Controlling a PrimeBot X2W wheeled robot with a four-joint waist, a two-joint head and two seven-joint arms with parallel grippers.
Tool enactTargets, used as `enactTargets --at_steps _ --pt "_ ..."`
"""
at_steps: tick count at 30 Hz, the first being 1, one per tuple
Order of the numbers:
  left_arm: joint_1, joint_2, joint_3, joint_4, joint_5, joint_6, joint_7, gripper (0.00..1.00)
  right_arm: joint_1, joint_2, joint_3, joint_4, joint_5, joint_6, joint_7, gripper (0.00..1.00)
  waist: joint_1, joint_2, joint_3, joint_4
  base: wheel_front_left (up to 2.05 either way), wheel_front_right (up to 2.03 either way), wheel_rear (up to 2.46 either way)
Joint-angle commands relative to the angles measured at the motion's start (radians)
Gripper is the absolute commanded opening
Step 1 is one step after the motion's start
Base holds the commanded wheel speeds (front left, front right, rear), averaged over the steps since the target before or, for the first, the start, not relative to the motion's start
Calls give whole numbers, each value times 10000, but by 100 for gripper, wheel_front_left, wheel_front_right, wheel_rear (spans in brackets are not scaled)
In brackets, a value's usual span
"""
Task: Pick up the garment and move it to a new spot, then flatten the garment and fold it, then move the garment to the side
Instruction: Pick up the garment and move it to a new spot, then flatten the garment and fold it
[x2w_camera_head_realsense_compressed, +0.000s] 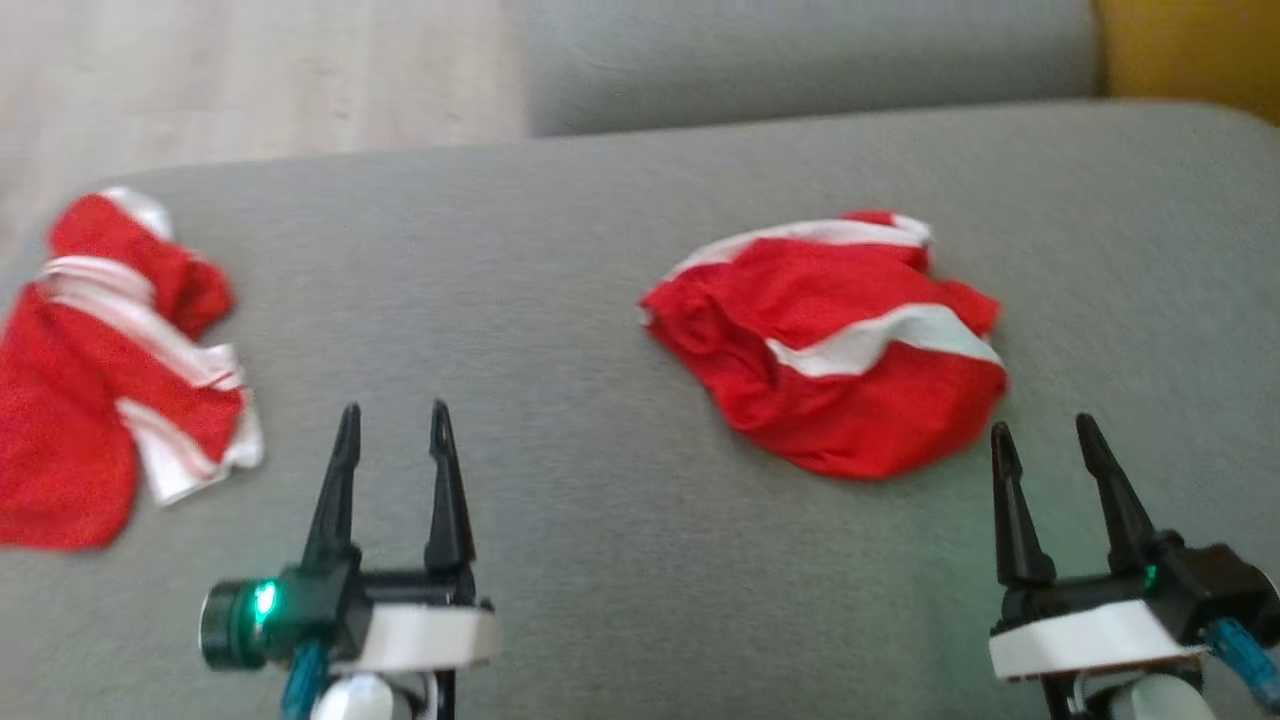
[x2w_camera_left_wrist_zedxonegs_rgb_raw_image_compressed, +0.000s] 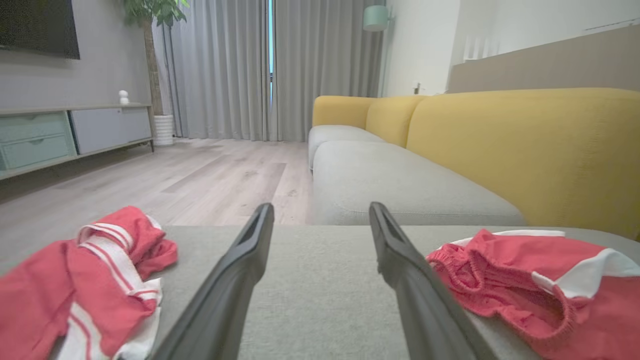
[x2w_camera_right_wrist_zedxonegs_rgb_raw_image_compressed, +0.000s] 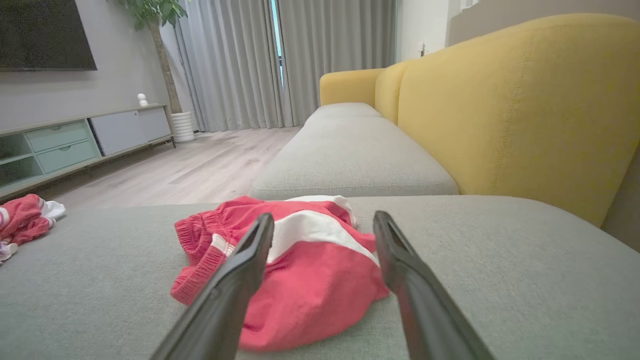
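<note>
Since the left gripper (x2w_camera_head_realsense_compressed: 394, 410) and the right gripper (x2w_camera_head_realsense_compressed: 1042, 425) both stand with fingers spread and nothing between them, I judge that the crumpled red shorts (x2w_camera_head_realsense_compressed: 840, 360) have not yet been picked up. They lie right of centre on the grey seat cushion (x2w_camera_head_realsense_compressed: 560, 300), long axis roughly nine to three o'clock in the head view. They sit at eleven o'clock just beyond the right gripper's tips and at two o'clock, well apart, from the left, so the right arm is nearer; a second red-and-white garment (x2w_camera_head_realsense_compressed: 110, 380) lies at the cushion's nine o'clock edge.

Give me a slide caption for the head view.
Left claw and right claw open over the grey cushion; crumpled red garment centre-right, second red garment far left.
</note>
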Motion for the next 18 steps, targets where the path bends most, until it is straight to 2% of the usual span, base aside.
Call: enactTargets --at_steps 1,5,9,18 --pt "-76 -74 455 -501 234 -78 -50 100 -132 -30 177 -355 -110 -9 4 100 3 -1 -596 770 0 0 0" --pt "798 -261 815 -1001 627 -358 -50 100 189 -30 154 -474 -223 -9 4 100 3 -1 -744 1050 0 0 0" --pt "1350 -337 743 -1081 975 -641 -50 100 466 -30 122 -518 -141 -9 4 100 3 -1 -800 1172 0 0 0" --pt "1627 -370 613 -951 1142 -789 -51 100 608 -30 354 -411 3 -9 4 100 3 -1 -976 1102 0 0 0"
